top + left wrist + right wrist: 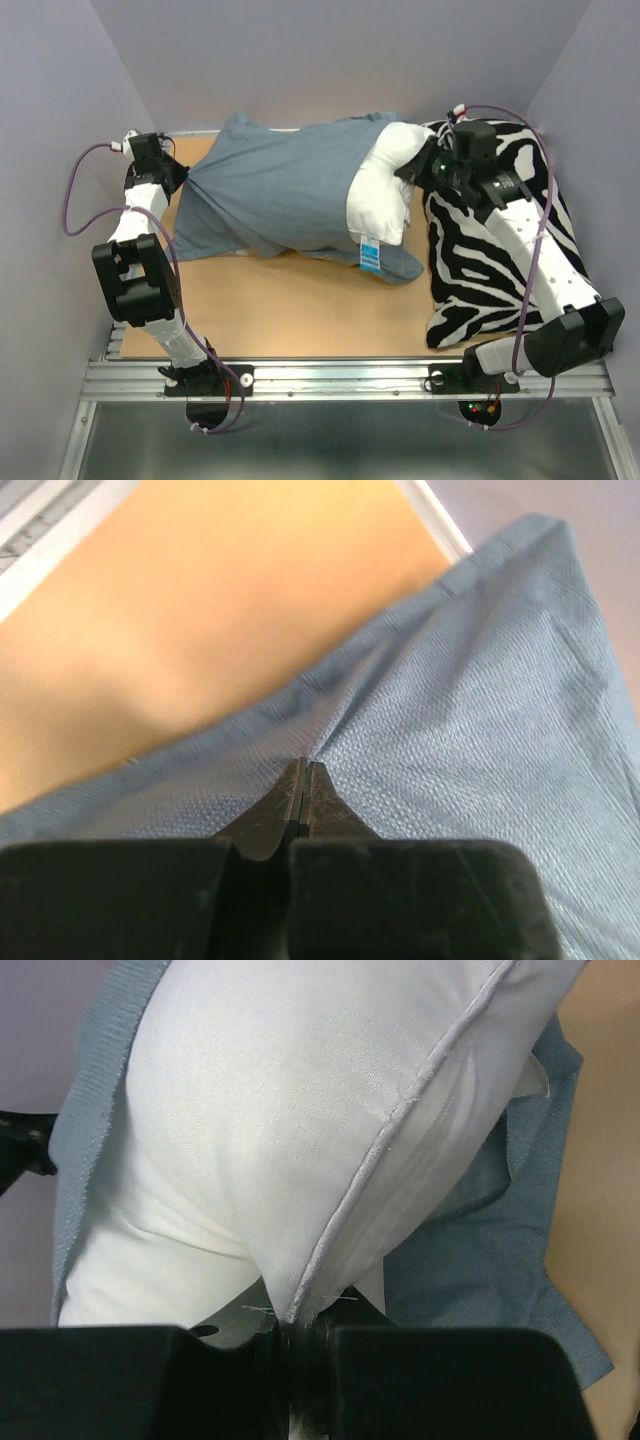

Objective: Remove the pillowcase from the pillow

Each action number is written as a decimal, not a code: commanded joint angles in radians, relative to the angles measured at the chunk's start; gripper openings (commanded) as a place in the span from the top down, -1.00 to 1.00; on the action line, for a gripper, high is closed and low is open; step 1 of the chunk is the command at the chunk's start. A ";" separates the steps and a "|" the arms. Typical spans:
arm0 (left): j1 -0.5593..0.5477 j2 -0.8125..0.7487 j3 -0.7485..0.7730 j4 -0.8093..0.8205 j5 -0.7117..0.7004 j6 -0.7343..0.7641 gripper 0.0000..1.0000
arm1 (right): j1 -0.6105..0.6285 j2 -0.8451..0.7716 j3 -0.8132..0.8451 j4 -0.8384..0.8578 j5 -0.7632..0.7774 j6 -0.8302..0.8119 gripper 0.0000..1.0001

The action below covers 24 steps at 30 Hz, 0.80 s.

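Only the right end of the pillow [385,190] is bared; the left gripper [305,772] pinches the pillowcase [270,190], and the right gripper [295,1322] pinches the pillow.

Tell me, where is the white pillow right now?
Seen from above, the pillow sits right of centre toward the back of the table, poking out of the blue pillowcase, beside the zebra cushion, its corner pinched by the right gripper.

Left arm [140,225] and right arm [545,250]: white links, chunky black joint blocks. A purple cable [68,205] loops off each wrist just behind the fingers. Left fingers [268,820] are matte black and scuffed, tapering to thin tips. Right base [480,405] is black with small red and green lights.
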 commanded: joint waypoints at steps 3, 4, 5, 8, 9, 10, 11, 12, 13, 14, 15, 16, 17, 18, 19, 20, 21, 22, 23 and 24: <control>0.029 0.036 0.103 -0.020 -0.181 -0.016 1.00 | -0.044 -0.034 0.356 -0.086 0.058 -0.026 0.99; 0.030 0.045 0.112 -0.025 -0.202 -0.016 1.00 | -0.046 -0.029 0.425 -0.100 0.062 -0.026 0.99; 0.032 0.052 0.115 -0.026 -0.212 -0.013 1.00 | -0.049 -0.025 0.457 -0.117 0.061 -0.026 0.99; 0.036 0.069 0.124 -0.028 -0.235 -0.007 1.00 | -0.052 -0.002 0.590 -0.161 0.035 -0.018 0.99; 0.036 0.073 0.125 -0.029 -0.239 -0.012 1.00 | -0.057 0.001 0.623 -0.172 0.029 -0.014 0.99; 0.036 0.082 0.125 -0.028 -0.242 -0.015 1.00 | -0.055 0.020 0.658 -0.186 0.028 -0.013 0.99; 0.036 0.088 0.126 -0.028 -0.244 -0.016 1.00 | -0.055 0.030 0.703 -0.201 0.027 -0.010 0.99; 0.036 0.093 0.128 -0.029 -0.244 -0.023 1.00 | -0.055 0.044 0.779 -0.235 0.019 -0.010 0.99; 0.036 0.104 0.126 -0.026 -0.248 -0.024 1.00 | -0.055 0.073 0.818 -0.253 0.015 -0.010 0.99; 0.036 0.110 0.129 -0.026 -0.255 -0.026 1.00 | -0.055 0.082 0.848 -0.269 0.013 -0.010 0.99; 0.036 0.116 0.129 -0.028 -0.261 -0.026 1.00 | -0.055 0.089 0.891 -0.290 0.013 -0.010 0.99; 0.038 0.125 0.131 -0.028 -0.274 -0.024 1.00 | -0.055 0.090 0.907 -0.298 0.015 -0.012 0.99; 0.038 0.131 0.134 -0.031 -0.282 -0.024 1.00 | -0.055 0.086 0.919 -0.303 0.016 -0.010 0.99; 0.038 0.135 0.138 -0.036 -0.291 -0.023 1.00 | -0.055 0.081 0.928 -0.306 0.024 -0.010 0.99; 0.039 0.139 0.141 -0.040 -0.314 -0.026 1.00 | -0.055 0.077 0.947 -0.304 0.021 -0.009 0.99; 0.039 0.147 0.147 -0.039 -0.324 -0.027 1.00 | -0.055 0.075 0.959 -0.306 0.016 -0.009 0.99; 0.042 0.150 0.152 -0.042 -0.342 -0.027 1.00 | -0.055 0.067 0.976 -0.312 0.013 -0.006 0.99; 0.045 0.156 0.160 -0.046 -0.351 -0.027 1.00 | -0.055 0.060 0.976 -0.312 0.013 -0.004 0.99; 0.052 0.167 0.175 -0.061 -0.362 -0.032 1.00 | -0.057 0.055 0.987 -0.313 0.012 -0.007 0.99; 0.053 0.171 0.181 -0.068 -0.383 -0.033 1.00 | -0.057 0.043 0.990 -0.318 0.015 -0.007 0.99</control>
